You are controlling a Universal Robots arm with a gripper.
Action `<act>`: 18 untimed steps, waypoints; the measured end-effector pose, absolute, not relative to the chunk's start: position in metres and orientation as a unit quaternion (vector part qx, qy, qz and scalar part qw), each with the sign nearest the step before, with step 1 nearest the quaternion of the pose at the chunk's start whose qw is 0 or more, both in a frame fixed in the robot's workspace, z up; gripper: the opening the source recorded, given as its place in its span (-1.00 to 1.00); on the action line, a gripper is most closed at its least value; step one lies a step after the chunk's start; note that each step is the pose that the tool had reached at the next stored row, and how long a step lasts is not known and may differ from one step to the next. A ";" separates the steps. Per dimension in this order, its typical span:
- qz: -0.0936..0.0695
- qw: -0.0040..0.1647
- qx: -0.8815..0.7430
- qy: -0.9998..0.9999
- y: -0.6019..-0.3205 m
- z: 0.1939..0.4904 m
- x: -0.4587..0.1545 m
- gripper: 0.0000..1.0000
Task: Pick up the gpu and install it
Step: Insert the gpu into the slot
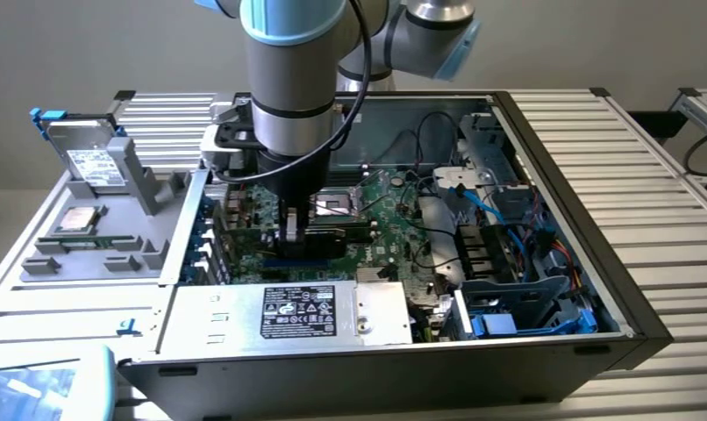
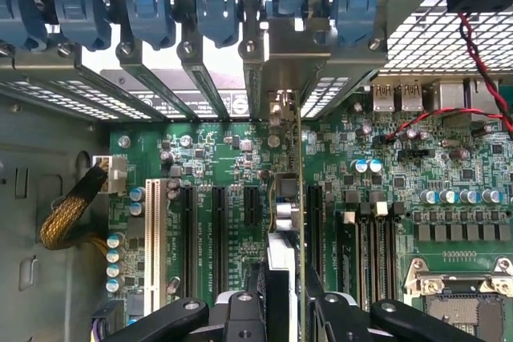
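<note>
Our gripper (image 2: 282, 314) grips the gpu (image 2: 285, 206) between closed jaws. The gpu stands edge-on over the motherboard (image 2: 216, 150), among the long slots, with its bracket at the case's back wall. We judge installing is under way; seating calls for a straight, well-aligned press.

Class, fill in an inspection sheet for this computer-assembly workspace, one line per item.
Surface: slatted metal table bearing an open computer case.
Job's things: gpu edge-on over the motherboard slots; seating cannot be told.
Clutter: grey tray holding a labelled drive.
Grippers: gripper shut on the gpu.
Cables: blue cables inside the case.
Surroundings: plain grey wall behind the table.
</note>
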State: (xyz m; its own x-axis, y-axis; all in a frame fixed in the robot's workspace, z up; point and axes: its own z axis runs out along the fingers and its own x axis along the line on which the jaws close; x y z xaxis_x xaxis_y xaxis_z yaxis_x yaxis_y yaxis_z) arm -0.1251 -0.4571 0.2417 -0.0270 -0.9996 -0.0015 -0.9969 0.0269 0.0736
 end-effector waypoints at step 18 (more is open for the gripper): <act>-0.027 0.025 0.697 -0.716 -0.456 0.240 -0.125 -0.44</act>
